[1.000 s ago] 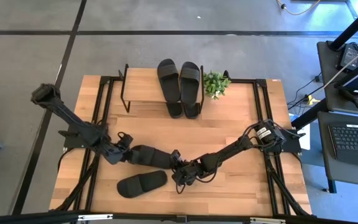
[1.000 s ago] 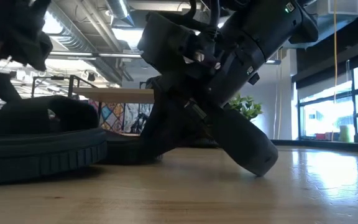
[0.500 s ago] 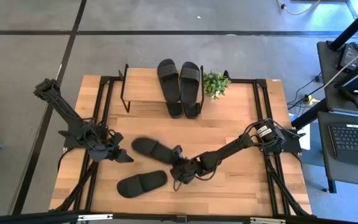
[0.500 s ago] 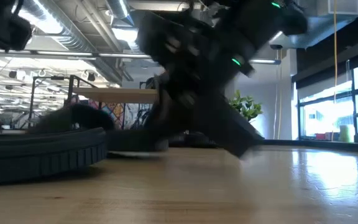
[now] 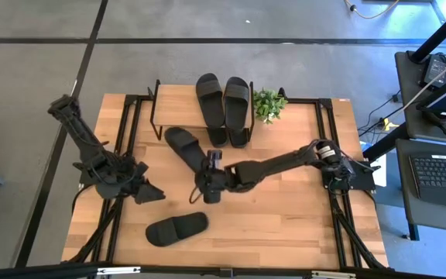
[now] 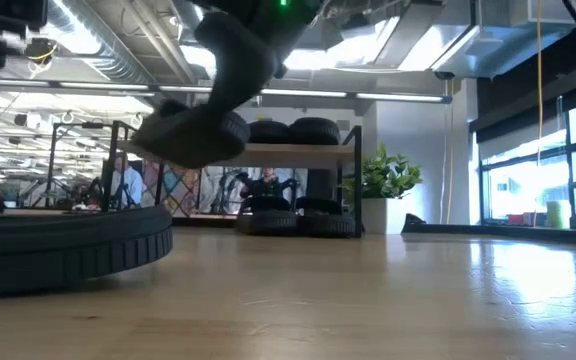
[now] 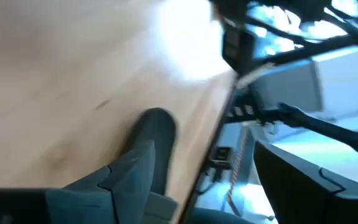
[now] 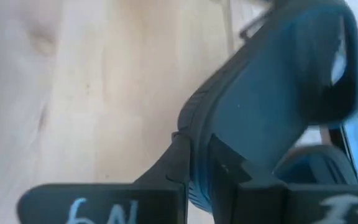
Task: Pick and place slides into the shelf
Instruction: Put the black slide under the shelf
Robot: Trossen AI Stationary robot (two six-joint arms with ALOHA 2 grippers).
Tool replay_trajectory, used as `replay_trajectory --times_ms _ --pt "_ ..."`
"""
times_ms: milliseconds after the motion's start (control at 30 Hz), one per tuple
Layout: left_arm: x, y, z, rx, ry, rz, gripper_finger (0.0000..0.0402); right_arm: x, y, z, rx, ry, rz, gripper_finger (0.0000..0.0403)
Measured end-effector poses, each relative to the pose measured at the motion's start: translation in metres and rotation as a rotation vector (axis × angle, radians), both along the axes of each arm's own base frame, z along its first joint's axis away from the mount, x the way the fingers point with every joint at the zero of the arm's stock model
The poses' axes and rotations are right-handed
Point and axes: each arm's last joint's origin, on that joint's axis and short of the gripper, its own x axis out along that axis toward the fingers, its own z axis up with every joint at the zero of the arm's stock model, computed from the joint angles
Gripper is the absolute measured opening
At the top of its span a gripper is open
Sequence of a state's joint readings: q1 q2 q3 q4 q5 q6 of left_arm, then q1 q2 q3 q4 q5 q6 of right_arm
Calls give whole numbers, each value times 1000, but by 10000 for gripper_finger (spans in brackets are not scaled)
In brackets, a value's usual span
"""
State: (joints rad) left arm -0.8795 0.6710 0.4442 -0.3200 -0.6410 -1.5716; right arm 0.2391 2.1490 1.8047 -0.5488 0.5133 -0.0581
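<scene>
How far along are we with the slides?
Done: two black rubber slides lie on the small wood-topped shelf, and more sit under it in the low view. In hand: the right end effector carries a third slide toward it. Left: one slide on the table; the left end effector waits nearby.

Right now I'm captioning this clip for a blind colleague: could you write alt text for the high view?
Seen from above, the right claw holds a black slide over the wooden table, just in front of the shelf, which has two slides on its top plank. The left claw waits near the table's left edge, and another slide lies at the front.
</scene>
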Motion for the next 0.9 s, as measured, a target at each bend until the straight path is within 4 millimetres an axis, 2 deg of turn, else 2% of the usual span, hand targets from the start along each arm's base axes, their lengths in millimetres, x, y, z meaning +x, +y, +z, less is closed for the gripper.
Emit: replay_trajectory --times_ms 200,500,567,700,800,900 --pt "-3 -6 11 37 -121 -42 263 1 -17 2 49 40 -37 32" --pt "-5 -9 15 59 -164 -43 263 4 -39 -4 179 -11 -192 32" --pt "-5 -9 15 60 -165 -41 263 10 -44 -10 188 -44 -229 32" --pt "-5 -9 15 64 -166 -39 263 21 -47 -34 178 -50 -241 32" --pt "-5 -9 15 78 -169 -45 263 24 -47 -51 111 -44 -285 31" --pt "-5 -9 15 80 -170 -45 263 26 -51 -59 67 -64 -338 31"
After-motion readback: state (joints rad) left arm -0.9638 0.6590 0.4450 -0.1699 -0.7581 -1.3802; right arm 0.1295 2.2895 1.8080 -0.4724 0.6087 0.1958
